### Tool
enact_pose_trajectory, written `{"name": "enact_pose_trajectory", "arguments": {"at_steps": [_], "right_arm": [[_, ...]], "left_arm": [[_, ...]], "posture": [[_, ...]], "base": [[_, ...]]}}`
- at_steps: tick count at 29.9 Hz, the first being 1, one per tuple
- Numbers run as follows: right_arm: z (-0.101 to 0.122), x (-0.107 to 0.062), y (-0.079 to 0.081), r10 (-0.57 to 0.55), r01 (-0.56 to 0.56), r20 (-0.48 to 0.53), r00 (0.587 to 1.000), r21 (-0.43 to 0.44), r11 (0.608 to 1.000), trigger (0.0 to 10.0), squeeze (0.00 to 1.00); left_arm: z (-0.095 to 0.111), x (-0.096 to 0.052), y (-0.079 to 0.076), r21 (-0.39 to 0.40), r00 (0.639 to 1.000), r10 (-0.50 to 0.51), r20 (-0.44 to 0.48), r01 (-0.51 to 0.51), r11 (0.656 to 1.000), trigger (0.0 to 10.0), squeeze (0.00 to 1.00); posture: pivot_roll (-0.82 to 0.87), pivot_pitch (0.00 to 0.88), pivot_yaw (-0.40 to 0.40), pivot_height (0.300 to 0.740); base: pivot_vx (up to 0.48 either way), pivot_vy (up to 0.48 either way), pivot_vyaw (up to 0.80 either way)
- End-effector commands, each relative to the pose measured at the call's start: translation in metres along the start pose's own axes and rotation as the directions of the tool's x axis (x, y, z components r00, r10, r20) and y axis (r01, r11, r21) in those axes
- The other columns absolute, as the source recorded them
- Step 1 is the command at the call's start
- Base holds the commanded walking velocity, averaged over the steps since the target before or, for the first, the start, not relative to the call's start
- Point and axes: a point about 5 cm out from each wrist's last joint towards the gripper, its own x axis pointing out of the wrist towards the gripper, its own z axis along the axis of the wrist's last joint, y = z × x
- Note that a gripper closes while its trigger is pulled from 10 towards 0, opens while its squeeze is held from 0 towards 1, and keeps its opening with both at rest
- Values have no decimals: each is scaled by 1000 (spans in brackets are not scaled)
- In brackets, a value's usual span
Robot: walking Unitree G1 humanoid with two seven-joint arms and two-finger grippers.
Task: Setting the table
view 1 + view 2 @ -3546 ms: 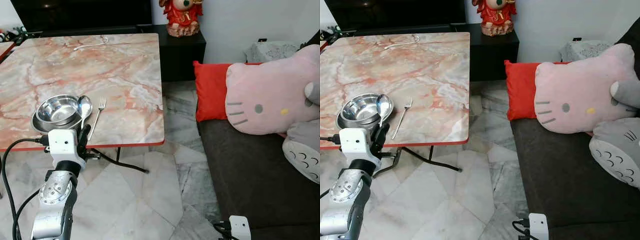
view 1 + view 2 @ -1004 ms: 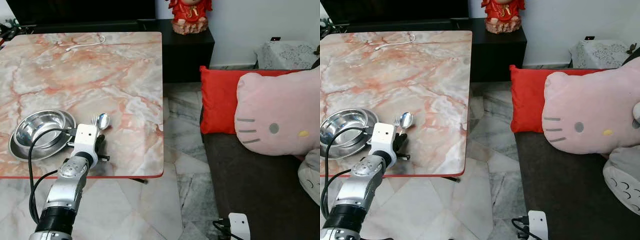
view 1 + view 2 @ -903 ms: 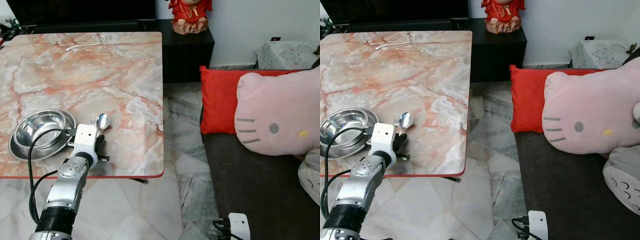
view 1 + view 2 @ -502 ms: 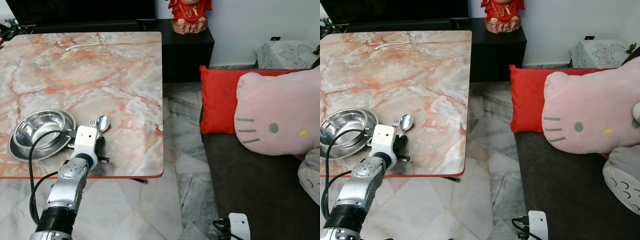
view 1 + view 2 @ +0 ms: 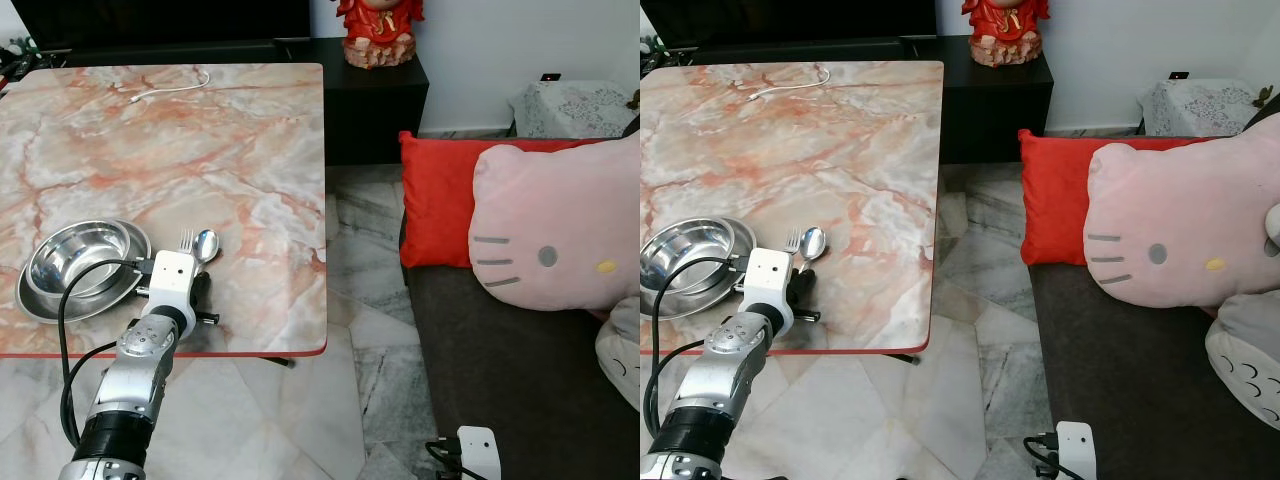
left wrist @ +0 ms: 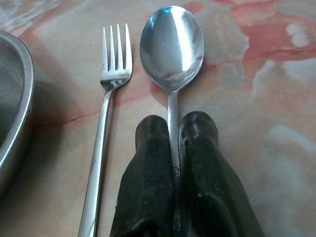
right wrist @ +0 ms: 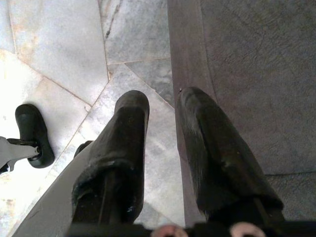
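The left pincer (image 6: 174, 129) pinches the handle of the spoon (image 6: 172, 47), which lies flat on the marble surface (image 5: 200, 140) near its front edge. A fork (image 6: 109, 98) lies just left of the spoon (parallel, not touching), beside the steel bowl (image 5: 80, 262). The right pincer (image 7: 160, 106) hangs spread over the floor (image 7: 59, 49) by the sofa (image 7: 247, 74).

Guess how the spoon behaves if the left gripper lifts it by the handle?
Likely stiff: the spoon looks like polished metal. Probably slippery, since the left gripper pinches only its thin, smooth handle. The bowl end may droop or swivel, being beyond the fingertips. The fork alongside could get nudged.
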Motion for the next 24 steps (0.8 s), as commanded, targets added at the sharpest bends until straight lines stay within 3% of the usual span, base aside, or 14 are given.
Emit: {"name": "enact_pose_trajectory", "arguments": {"at_steps": [1, 23, 24], "right_arm": [[-9, -2, 0, -1, 1, -30, 1000, -4, 1000, 10000, 0], [-9, -2, -1, -4, 4, -32, 999, -8, 1000, 10000, 0], [-9, -2, -1, -5, 4, -32, 999, -8, 1000, 10000, 0]], "left_arm": [[0, 0, 4, 22, 1000, 8, -6, -8, 1000, 10000, 200], [2, 2, 2, 25, 1000, 4, 6, -4, 1000, 10000, 290], [2, 2, 2, 26, 1000, 5, 6, -5, 1000, 10000, 365]], "posture": [[-42, 139, 16, 740], [-44, 140, 16, 740], [-44, 141, 15, 740]], "base": [[0, 0, 0], [0, 0, 0], [0, 0, 0]]}}
